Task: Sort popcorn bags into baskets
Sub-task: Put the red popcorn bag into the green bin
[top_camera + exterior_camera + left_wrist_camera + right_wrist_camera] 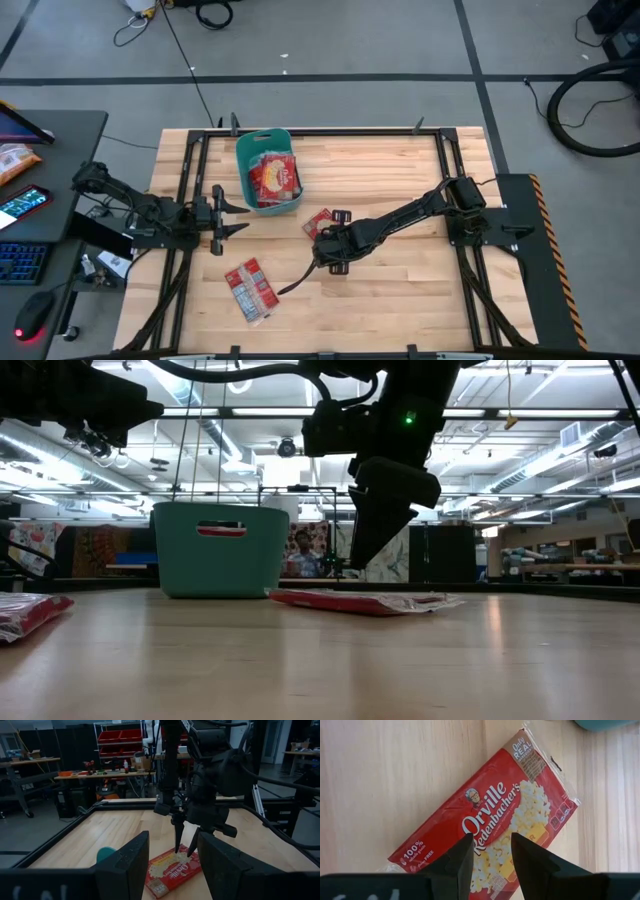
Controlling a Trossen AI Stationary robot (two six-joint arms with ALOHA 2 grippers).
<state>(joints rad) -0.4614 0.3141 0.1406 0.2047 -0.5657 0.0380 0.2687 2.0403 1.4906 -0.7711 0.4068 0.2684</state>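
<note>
The right gripper (487, 851), fingers slightly spread, hangs over a popcorn bag (492, 817) lying flat mid-table, right of the teal basket (262, 146). Descend squarely and pinch the bag's edge. The left gripper (232, 215) waits spread at the left. Bags inside the basket overlap, hard to count

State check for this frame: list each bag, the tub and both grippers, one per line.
Teal basket: upright, holding red popcorn bags.
Bags in basket: piled inside.
Middle popcorn bag: flat on the table, not gripped.
Near-edge popcorn bag: flat on the table, untouched.
Right gripper: open, fingertips just above the middle bag.
Left gripper: open, waiting beside the basket.
</note>
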